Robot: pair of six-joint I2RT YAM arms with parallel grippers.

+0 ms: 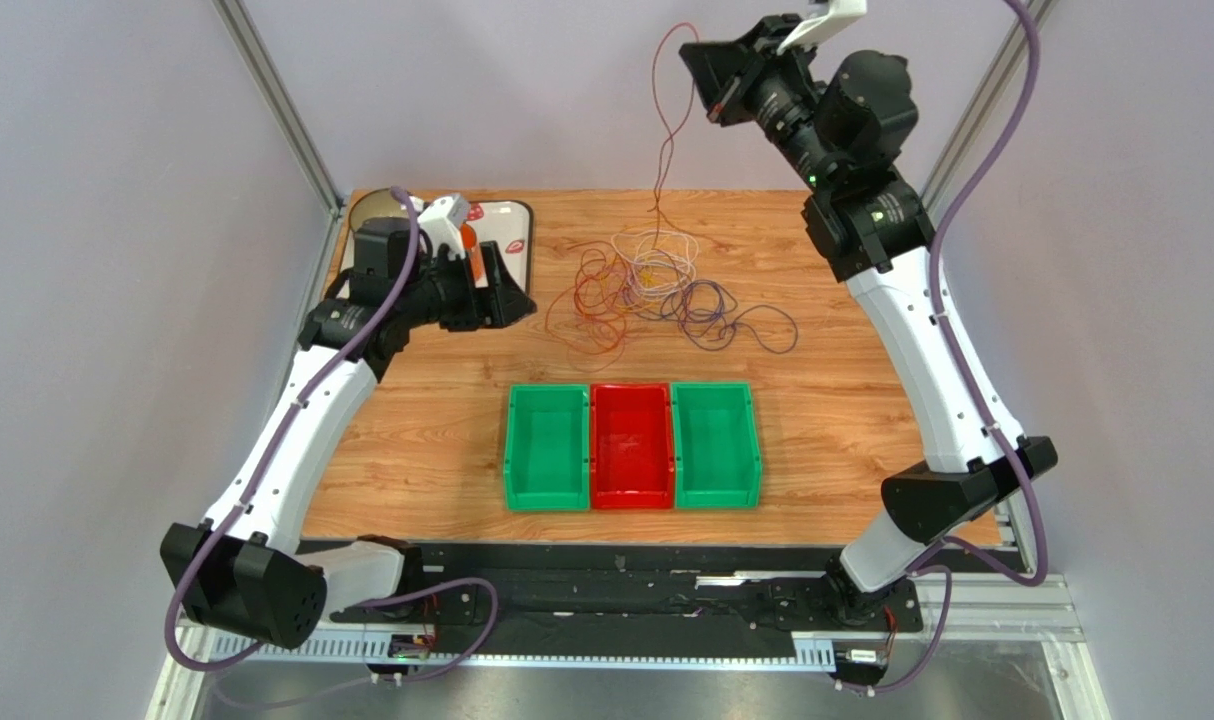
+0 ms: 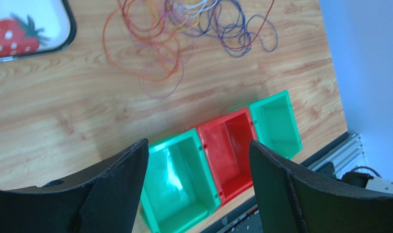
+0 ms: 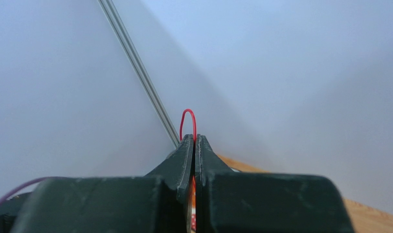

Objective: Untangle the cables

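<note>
Right pincer (image 3: 194, 140) — clamps 1 red cable (image 3: 187, 110) | bins (image 1: 630, 390) — 2 green, 1 red

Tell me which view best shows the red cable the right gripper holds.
Top external: the red cable hangs from right gripper to the pile. Right wrist shows only a loop; left wrist, its lower end.

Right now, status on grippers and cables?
Right gripper shut on orange-red cable, held high. Left gripper open, empty. Other cables tangled on table. Nothing blocking.
</note>
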